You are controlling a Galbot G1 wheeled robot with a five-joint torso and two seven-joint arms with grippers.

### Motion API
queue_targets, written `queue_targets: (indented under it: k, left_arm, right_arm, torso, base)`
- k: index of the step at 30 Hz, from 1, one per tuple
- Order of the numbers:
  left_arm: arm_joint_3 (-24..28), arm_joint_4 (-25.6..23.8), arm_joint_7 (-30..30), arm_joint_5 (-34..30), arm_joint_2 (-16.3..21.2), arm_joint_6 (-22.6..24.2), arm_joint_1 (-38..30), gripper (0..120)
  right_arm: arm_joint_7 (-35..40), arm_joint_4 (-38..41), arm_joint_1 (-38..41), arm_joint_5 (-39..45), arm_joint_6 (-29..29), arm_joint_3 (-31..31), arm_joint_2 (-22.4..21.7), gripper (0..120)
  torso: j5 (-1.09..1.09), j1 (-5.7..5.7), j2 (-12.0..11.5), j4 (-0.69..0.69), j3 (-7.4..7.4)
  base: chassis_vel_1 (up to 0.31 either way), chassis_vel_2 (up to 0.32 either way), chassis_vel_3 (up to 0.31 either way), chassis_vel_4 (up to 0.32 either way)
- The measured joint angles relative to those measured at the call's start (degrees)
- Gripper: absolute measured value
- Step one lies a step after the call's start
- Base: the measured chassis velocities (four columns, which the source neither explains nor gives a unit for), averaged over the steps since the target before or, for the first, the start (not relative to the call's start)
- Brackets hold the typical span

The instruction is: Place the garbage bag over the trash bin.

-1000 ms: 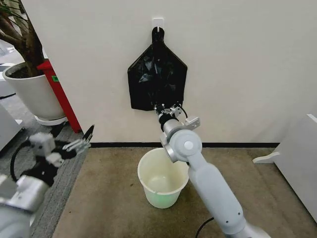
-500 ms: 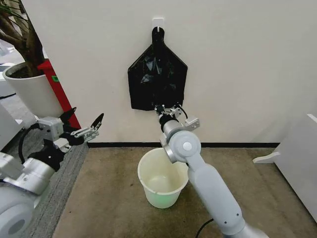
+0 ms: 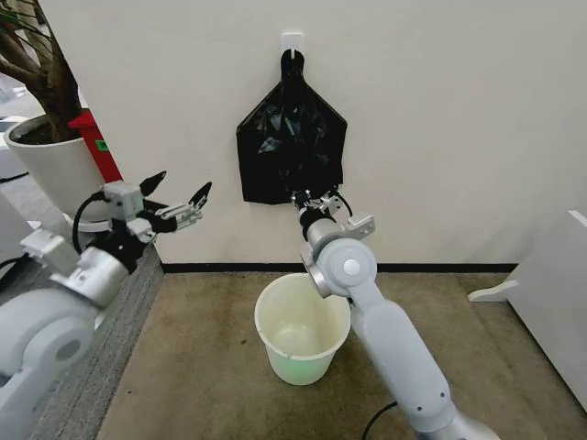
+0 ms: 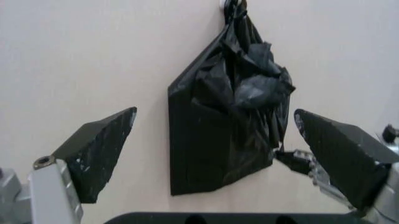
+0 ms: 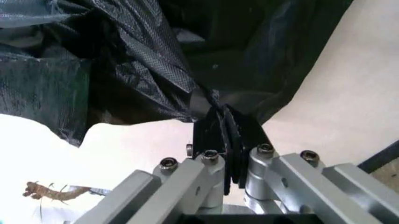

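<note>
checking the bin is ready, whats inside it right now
The bin looks empty: bare cream wall and a pale green floor. The right arm covers part of its rim, so that bit cannot be seen. The bag hangs on the wall above.

Right gripper [image 3: 317, 198] at black bundle [image 3: 292, 142]; trash bin [image 3: 302, 328] below.

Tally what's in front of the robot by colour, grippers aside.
Black: 1, the garbage bag hanging from the wall hook and pinched at its lower edge by the right gripper.
White or cream: 2, the trash bin and the plant pot.
Red: 1, the stand.
Total: 4.
</note>
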Motion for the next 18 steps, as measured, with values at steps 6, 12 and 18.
queue_targets:
  k: [6,12,18]
  left_arm:
    - [4.0,2.2,0.0,-0.8,1.2,0.3,-6.5,100]
    - [9.5,5.1,0.1,-1.8,2.5,0.9,-13.7,100]
    - [15.1,8.0,0.4,-2.8,3.8,1.6,-21.3,100]
  right_arm:
    - [-0.1,-0.1,0.3,0.0,-0.1,-0.1,0.2,0]
    - [-0.2,-0.3,0.5,0.1,-0.1,-0.2,0.3,0]
    - [-0.3,-0.5,0.6,0.1,-0.1,-0.2,0.4,0]
  torso:
    - [0.02,0.00,0.0,0.00,-0.01]
    - [0.00,0.00,0.0,0.00,0.00]
    - [0.00,0.00,0.0,0.00,0.00]
  base:
    - [0.000,0.000,0.000,0.000]
    - [0.000,0.000,0.000,0.000]
    - [0.000,0.000,0.000,0.000]
